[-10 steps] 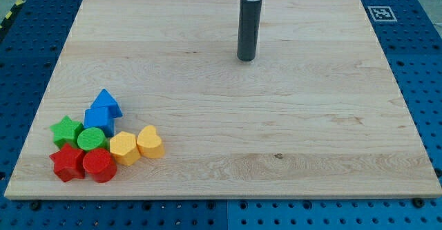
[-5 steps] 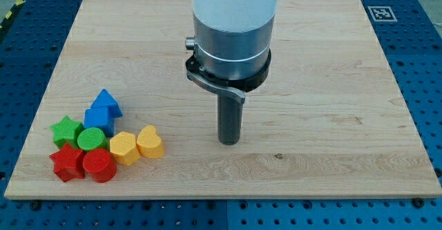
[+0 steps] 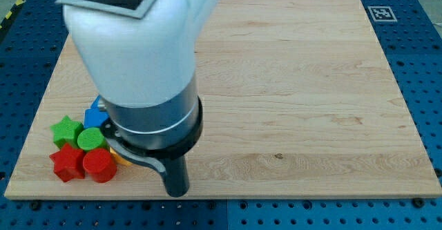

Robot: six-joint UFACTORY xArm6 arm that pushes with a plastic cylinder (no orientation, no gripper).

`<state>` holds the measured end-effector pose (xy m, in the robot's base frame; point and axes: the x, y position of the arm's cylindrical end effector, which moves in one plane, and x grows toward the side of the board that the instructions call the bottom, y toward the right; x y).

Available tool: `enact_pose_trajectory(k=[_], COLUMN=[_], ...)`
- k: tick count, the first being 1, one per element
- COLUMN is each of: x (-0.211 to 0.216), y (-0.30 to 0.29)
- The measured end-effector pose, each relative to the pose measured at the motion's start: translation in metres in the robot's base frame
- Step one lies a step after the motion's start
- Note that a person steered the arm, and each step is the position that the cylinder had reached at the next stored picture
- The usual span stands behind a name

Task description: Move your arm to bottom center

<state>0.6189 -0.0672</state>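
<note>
My tip point(image 3: 177, 192) rests near the board's bottom edge, a little left of centre. The white arm body fills the view's upper left and hides part of the block cluster. Left of the tip I see a green star point(image 3: 65, 128), a green cylinder point(image 3: 90, 139), a red star point(image 3: 66, 162) and a red cylinder point(image 3: 99, 166). A corner of a blue block point(image 3: 93, 115) shows at the arm's edge. A sliver of a yellow block point(image 3: 117, 157) shows beside the red cylinder. The tip stands about a hundred pixels right of the red cylinder, apart from it.
The wooden board point(image 3: 311, 106) lies on a blue pegboard table point(image 3: 421, 64). A black-and-white marker tag point(image 3: 380, 13) sits at the board's top right corner. The board's bottom edge runs just below the tip.
The arm has moved from the board's top centre down toward the view's bottom and to the left. It now covers the blue and yellow blocks. No visible block has shifted.
</note>
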Motion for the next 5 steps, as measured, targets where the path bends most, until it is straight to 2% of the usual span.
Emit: enact_pose_trajectory(k=[5], x=[-0.001], y=[-0.054])
